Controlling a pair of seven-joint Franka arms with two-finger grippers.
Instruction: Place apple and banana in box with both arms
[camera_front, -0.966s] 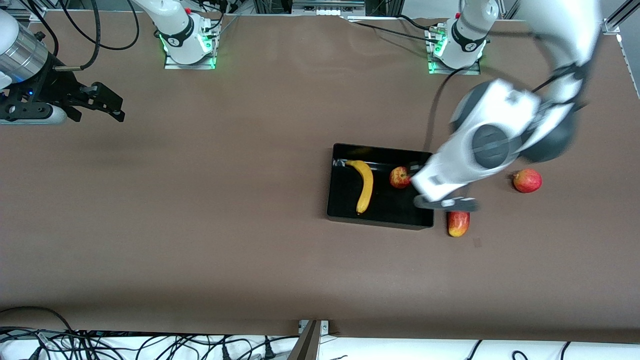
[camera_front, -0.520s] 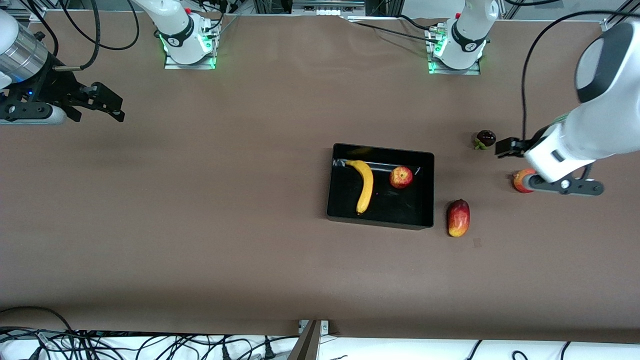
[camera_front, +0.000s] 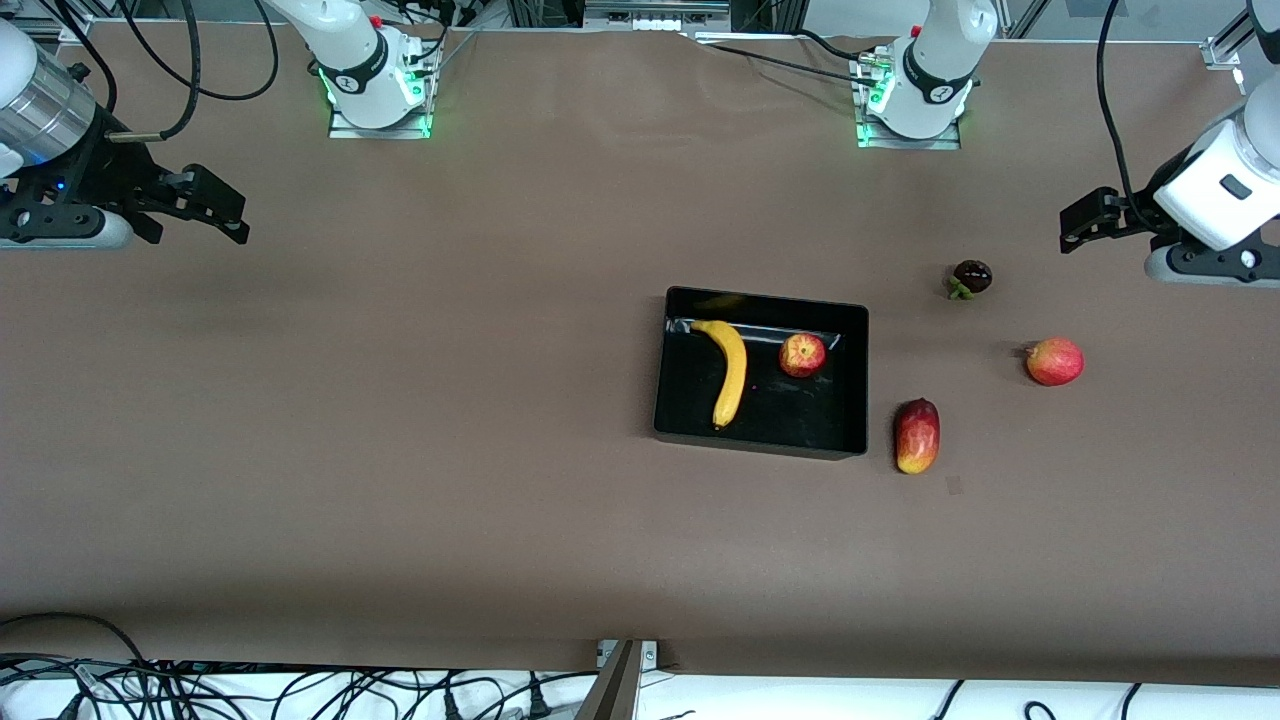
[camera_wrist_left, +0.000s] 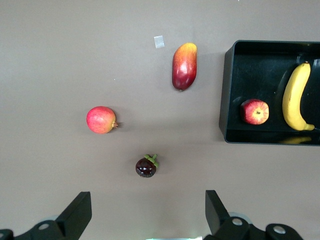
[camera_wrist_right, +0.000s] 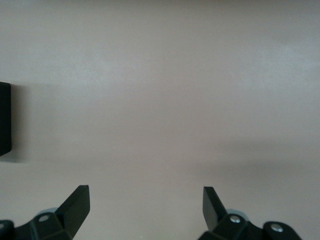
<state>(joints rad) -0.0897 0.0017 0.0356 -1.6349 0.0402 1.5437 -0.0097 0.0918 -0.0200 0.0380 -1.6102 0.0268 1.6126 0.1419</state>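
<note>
Banana (camera_front: 731, 372) and apple (camera_front: 802, 354) lay inside the box (camera_front: 760, 446) at frame centre, well apart from both empty, spread grippers: left gripper (camera_front: 1100, 215) upper right and nearer, right gripper (camera_front: 205, 205) upper left.

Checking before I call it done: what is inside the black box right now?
The box holds the banana and, beside it toward the left arm's end, the apple, both lying apart on its floor. Nothing covers them; only the floor directly under each fruit is hidden.

Even overhead light, soft shadows, sharp focus.
</note>
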